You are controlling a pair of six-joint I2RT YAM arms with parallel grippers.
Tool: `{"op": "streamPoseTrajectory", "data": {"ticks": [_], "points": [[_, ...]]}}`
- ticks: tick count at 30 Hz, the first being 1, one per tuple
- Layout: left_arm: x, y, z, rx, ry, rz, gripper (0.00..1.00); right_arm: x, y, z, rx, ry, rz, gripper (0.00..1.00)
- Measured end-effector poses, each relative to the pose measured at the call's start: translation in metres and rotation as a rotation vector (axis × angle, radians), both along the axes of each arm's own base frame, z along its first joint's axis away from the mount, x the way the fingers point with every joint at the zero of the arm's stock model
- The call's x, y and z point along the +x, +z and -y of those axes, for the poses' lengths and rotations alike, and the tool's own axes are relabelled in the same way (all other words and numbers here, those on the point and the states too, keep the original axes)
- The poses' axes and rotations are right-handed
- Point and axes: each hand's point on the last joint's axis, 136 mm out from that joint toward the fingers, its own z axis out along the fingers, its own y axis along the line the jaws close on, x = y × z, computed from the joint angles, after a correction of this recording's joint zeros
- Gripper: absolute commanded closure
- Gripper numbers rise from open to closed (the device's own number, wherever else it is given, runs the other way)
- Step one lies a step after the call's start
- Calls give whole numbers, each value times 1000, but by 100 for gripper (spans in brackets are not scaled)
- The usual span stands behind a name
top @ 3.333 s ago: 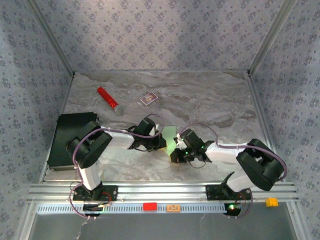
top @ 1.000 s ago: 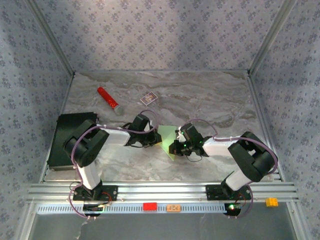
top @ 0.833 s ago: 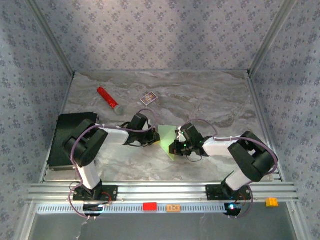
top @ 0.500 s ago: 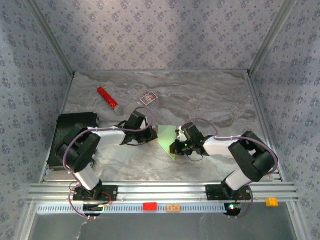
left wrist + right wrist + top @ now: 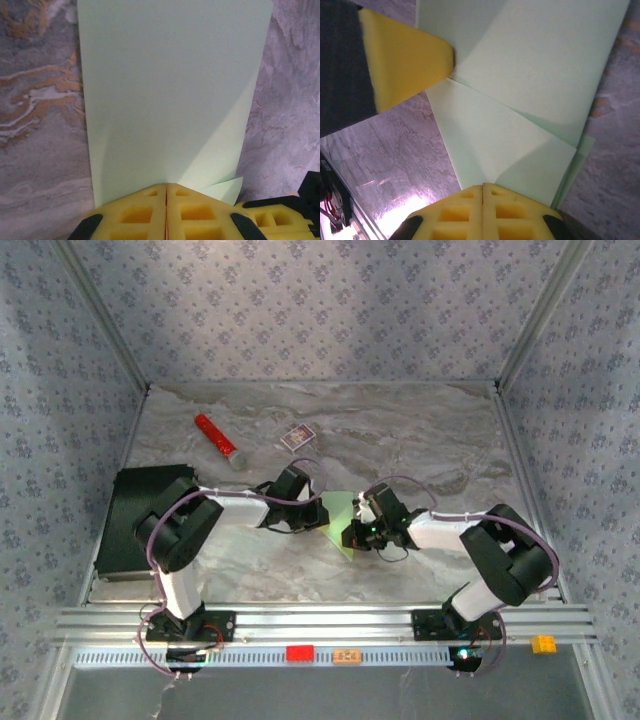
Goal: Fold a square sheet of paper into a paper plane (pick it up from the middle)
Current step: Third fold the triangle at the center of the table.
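The square sheet of paper [image 5: 338, 515] lies flat on the marbled table between the two arms. It is pale green and folded to a smaller outline with overlapping flaps [image 5: 520, 100]. My left gripper [image 5: 320, 512] is shut, and its yellow tips [image 5: 166, 186] rest together on the sheet's near edge [image 5: 170, 90]. My right gripper [image 5: 355, 530] is shut too, and its tips [image 5: 483, 186] press on a folded flap. In the right wrist view the left gripper's yellow fingers [image 5: 405, 60] touch the paper at the upper left. No paper sits between either pair of jaws.
A red cylinder [image 5: 215, 437] and a small purple-and-white card box [image 5: 297, 438] lie at the back left of the table. A black box [image 5: 130, 520] sits by the left wall. An aluminium rail [image 5: 320, 625] runs along the near edge.
The left gripper drew back to the left off the paper, then came back right onto its edge. The right gripper has stayed on the sheet, which now lies flatter than earlier.
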Motion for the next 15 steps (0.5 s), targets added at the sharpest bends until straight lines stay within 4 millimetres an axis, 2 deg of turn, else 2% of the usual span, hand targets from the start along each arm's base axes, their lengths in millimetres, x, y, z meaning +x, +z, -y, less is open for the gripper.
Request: {"op": "streamPoseTrajectory", "data": {"ticks": [4,9,11,15], "points": [[0,0,0,2,-8,8,94,1,12,-6,19,14,18,94],[0,-1,0,3,-14,12,94,3,26,-28,48,65,48,93],[0,0,0,3,-14,12,94,4,23,-32,42,74,42,93],[0,-1,0,4,-15,12,95,-2,1,-27,-8,83,-11,92]]}}
